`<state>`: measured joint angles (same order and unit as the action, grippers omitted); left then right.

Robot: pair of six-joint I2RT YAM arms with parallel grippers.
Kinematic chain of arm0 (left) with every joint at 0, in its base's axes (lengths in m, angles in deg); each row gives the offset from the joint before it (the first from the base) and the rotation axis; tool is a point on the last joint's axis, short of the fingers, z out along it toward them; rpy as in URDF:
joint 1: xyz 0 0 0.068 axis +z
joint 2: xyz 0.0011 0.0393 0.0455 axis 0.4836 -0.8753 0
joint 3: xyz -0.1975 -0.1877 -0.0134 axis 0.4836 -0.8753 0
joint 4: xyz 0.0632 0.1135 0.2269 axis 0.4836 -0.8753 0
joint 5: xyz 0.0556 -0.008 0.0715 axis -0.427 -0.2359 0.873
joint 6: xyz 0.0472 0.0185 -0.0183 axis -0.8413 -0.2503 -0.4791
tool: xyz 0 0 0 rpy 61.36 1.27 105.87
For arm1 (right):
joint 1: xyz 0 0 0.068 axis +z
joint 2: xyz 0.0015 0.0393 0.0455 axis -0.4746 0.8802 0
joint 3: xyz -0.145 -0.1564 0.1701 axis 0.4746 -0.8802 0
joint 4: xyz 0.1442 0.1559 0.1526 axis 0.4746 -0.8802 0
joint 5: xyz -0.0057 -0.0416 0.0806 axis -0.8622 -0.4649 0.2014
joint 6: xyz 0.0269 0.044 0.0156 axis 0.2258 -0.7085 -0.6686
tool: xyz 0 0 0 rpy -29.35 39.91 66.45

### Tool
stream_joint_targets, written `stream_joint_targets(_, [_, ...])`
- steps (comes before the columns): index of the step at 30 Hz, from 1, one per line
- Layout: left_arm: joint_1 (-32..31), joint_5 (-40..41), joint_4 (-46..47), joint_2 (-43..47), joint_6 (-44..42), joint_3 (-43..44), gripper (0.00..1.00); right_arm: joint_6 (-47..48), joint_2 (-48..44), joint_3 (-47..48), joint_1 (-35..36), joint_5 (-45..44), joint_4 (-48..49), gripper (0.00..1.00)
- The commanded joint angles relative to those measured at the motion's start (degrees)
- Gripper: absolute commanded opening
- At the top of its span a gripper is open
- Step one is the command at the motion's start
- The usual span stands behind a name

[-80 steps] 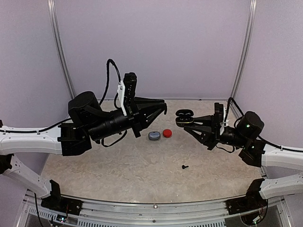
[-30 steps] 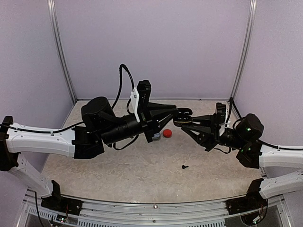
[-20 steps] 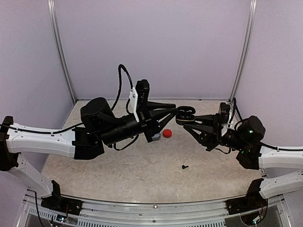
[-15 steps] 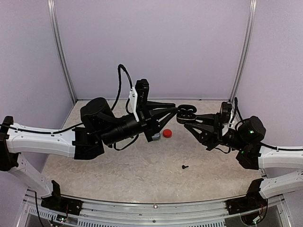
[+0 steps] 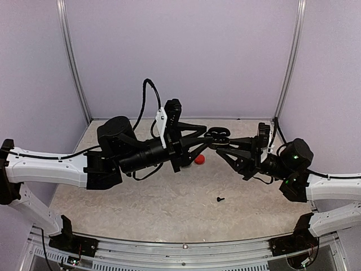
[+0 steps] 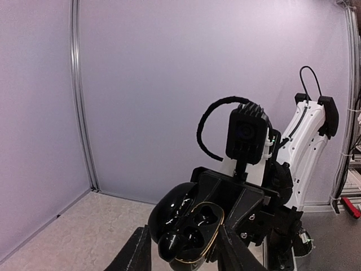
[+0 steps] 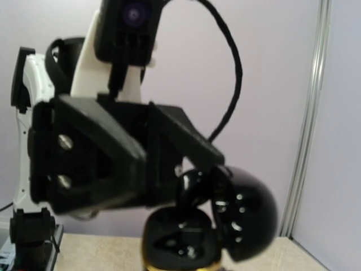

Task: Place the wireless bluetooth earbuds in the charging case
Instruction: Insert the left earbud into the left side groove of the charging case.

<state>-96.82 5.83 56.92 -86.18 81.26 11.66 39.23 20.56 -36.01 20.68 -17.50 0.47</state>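
My right gripper (image 5: 224, 144) is shut on an open black charging case (image 5: 219, 134) with a gold rim and holds it in the air mid-table. My left gripper (image 5: 207, 135) meets it from the left, opening around a black earbud (image 6: 169, 243). The earbud sits at the near pocket of the case (image 6: 198, 224), its far pocket empty and its lid (image 6: 172, 204) tipped back. In the right wrist view the earbud (image 7: 194, 189) hangs just above the case base (image 7: 175, 240), beside the lid (image 7: 248, 217). A second black earbud (image 5: 220, 199) lies on the table.
A red rounded case (image 5: 198, 160) lies on the table under the left gripper. The grey case is hidden behind the left arm. Purple walls enclose the table on three sides.
The left gripper has reached right from mid-table to the case. The right gripper has kept the case almost in place, so the earbud now sits at the case opening.
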Motion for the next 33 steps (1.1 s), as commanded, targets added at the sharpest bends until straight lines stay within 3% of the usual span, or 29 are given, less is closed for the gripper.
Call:
stream_joint_targets(1, [1.09,-2.67,-6.07,5.36,-4.0,-0.43,0.45,1.73,-0.8,1.96,0.58,-0.57,-3.74,0.0])
stream_joint_targets(5, [3.51,-8.16,-13.97,8.8,-6.09,-0.66,0.53,1.88,-1.89,1.87,0.56,0.08,-5.83,0.0])
stream_joint_targets(12, [4.18,-11.2,-21.6,8.77,-7.99,1.02,0.57,0.67,-1.24,2.08,0.51,2.79,-5.46,0.0])
stream_joint_targets(33, [1.35,-8.53,-19.74,5.83,-10.67,2.52,0.54,-0.1,-0.04,2.4,0.56,3.81,-4.51,0.0])
